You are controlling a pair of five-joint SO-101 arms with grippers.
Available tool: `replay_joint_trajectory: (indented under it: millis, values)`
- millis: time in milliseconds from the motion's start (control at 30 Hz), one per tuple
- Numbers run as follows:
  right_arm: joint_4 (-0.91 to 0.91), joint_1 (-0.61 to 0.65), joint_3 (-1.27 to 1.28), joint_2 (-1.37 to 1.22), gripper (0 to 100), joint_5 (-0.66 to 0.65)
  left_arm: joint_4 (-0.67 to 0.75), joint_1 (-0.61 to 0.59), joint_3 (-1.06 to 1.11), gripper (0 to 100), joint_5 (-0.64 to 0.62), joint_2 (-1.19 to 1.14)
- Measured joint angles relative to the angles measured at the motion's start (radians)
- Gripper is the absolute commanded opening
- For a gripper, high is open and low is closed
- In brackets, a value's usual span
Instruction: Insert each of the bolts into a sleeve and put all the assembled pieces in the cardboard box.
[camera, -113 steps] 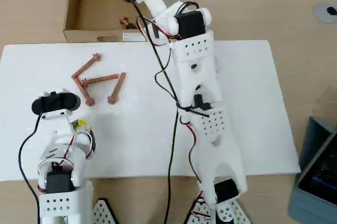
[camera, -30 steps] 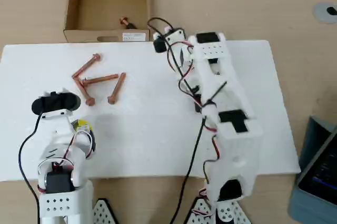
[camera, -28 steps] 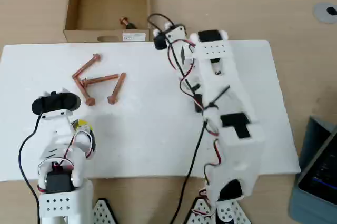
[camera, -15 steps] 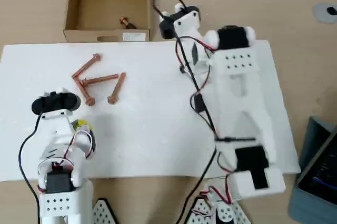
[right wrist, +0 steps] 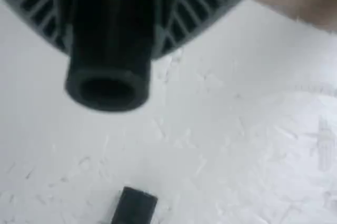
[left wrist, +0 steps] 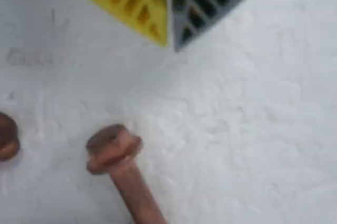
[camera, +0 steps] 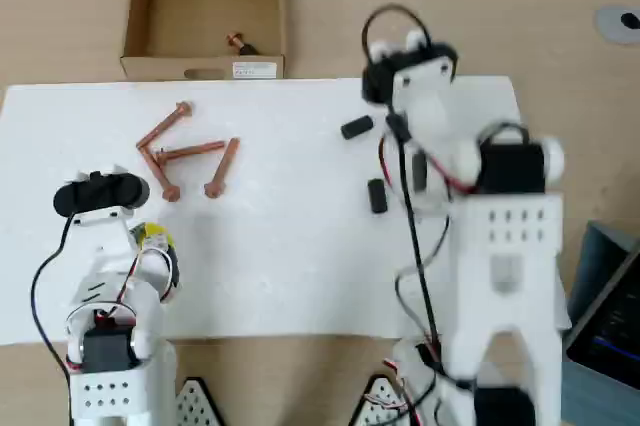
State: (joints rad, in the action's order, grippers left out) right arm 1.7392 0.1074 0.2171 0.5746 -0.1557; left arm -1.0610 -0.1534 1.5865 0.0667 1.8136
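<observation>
Right gripper (right wrist: 115,3) clamped on a black sleeve (right wrist: 109,61), its open end clear of the jaws. Left gripper (left wrist: 169,29) closed and empty, just beside a copper bolt head (left wrist: 112,148).

High view: four loose bolts (camera: 190,151) lie at 9 o'clock from the right arm and 1 o'clock from the left, which is nearer. Nearest shank runs 11-to-5 o'clock. Cardboard box (camera: 200,6) at 11 o'clock holds one assembled piece (camera: 238,43).
</observation>
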Motion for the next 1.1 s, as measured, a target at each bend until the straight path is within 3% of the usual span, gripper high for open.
replay_joint_trajectory:
  millis: [333,733,1000,1100]
  values:
    - [-0.144,-0.06,0.371,0.287,0.9,0.028,-0.068,0.0,-0.178,0,0.101,-0.092]
    - [-0.262,-0.124,0.523,0.313,0.9,0.149,0.038,0.0,-0.73,0,0.109,-0.796]
    - [-0.265,-0.124,0.523,0.313,0.9,0.153,0.044,0.0,-1.086,0,0.115,-1.29]
    - [-0.272,-0.124,0.523,0.313,0.9,0.153,0.044,0.0,-1.201,0,0.17,-1.459]
